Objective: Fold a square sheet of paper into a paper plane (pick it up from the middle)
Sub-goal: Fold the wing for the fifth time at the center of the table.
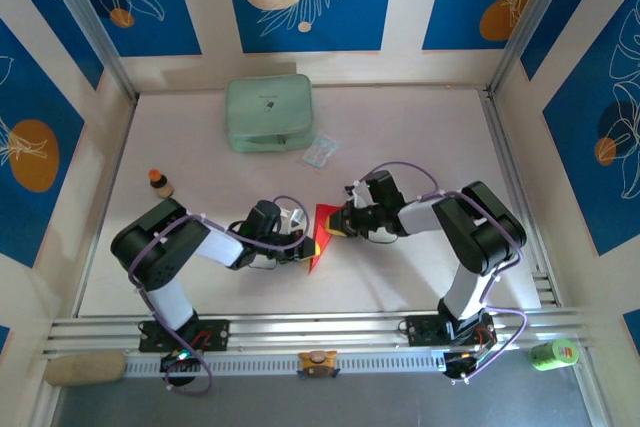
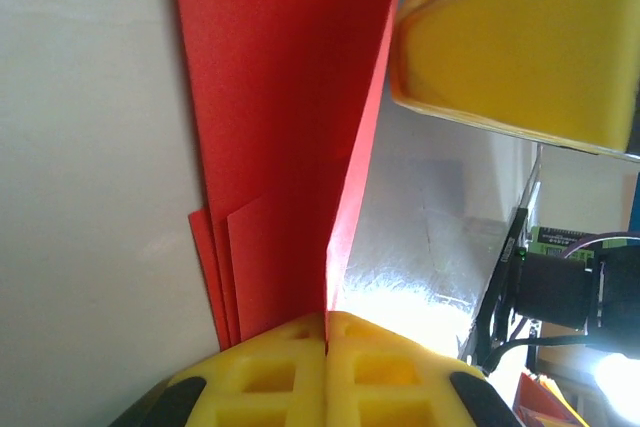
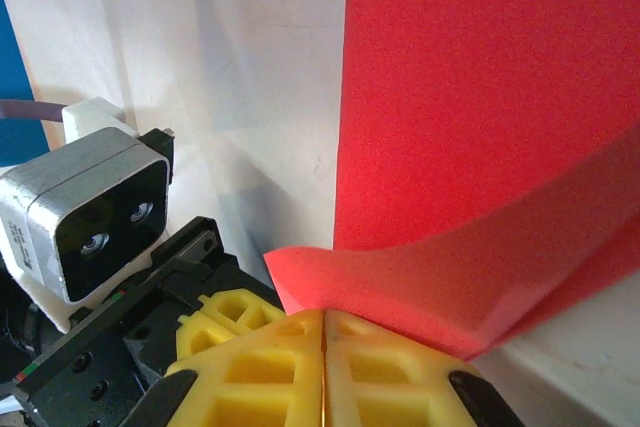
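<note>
A white table (image 1: 420, 147) was seen from above, walled by blue panels (image 1: 345, 17) printed with leaves. The red paper (image 1: 323, 222), already creased to a narrow pointed shape, was laid near the table's middle, between the two grippers. The left gripper (image 1: 311, 246) was set at the paper's near left edge. The right gripper (image 1: 331, 231) was set at its right edge. Their yellow tips were brought close together.

In the left wrist view, the left gripper's fingers (image 2: 270, 372) were pressed together, and a raised edge of the paper was pinched in the seam between them. Part of the paper was laid flat on the table to the left of that edge, with several layers stacked in stepped edges. A yellow finger of the right gripper was seen at the upper right, just beside the raised edge.

In the right wrist view, the right gripper's fingers (image 3: 260, 367) were likewise clamped together on a flap of the paper. The flap was lifted and arched above the flat remainder, which was spread on the table beyond it. The left arm's camera (image 3: 85, 227) was seen at the left.

At the far side of the table a pale green pouch (image 1: 268, 113) was placed, with a small clear packet (image 1: 321, 152) just beside its near right corner. A small bottle (image 1: 160, 183) was stood toward the left edge. Off the table, a green can (image 1: 553, 352) was laid at the near right and a beige roll (image 1: 85, 368) at the near left.
</note>
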Action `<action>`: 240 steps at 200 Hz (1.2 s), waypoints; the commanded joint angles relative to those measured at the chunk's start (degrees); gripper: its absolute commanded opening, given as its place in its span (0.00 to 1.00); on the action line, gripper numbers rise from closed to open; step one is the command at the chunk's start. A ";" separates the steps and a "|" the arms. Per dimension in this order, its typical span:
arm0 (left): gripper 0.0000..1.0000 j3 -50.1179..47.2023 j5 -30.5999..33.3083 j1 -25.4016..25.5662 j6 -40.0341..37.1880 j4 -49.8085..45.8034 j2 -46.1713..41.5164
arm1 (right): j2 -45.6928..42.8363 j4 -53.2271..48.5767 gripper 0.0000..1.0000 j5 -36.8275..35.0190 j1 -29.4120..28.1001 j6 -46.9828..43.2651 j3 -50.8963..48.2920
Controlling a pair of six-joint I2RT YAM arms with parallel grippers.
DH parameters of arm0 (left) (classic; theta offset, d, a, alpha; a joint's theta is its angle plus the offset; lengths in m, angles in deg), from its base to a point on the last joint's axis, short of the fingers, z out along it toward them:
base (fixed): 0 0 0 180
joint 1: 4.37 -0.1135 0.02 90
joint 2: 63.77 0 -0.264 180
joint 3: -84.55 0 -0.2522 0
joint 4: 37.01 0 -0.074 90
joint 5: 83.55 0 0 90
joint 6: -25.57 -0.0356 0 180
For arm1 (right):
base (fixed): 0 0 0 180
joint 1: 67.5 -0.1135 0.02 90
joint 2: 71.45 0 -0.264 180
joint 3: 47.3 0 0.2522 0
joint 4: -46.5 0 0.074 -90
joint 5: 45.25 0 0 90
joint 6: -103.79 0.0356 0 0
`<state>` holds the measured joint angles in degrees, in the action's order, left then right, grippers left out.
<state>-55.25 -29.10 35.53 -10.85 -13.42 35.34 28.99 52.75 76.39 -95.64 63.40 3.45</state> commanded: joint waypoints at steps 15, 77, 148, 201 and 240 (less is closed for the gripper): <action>0.00 -1.65 4.91 -2.40 0.09 -2.76 2.05 | 2.57 -2.87 0.08 0.02 -0.28 -1.99 2.74; 0.00 -2.00 4.96 -2.75 0.38 -2.65 2.14 | 5.59 -0.57 0.08 0.11 -0.25 -0.52 3.64; 0.14 -1.04 1.84 -2.74 -1.01 -3.12 1.08 | 7.08 -4.54 0.07 -3.63 -0.26 1.17 3.69; 0.15 0.61 -2.24 -1.95 -4.63 -10.67 -2.81 | 6.72 -6.36 0.07 -5.37 -0.25 1.46 3.43; 0.11 3.12 -2.37 -1.20 -10.35 -21.43 -6.34 | 6.78 -6.90 0.07 -5.59 -0.34 1.37 3.61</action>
<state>-54.29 -31.38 34.48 -15.62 -24.48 31.16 34.22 51.24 75.17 -95.79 64.38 7.28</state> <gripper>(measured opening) 0.115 0.074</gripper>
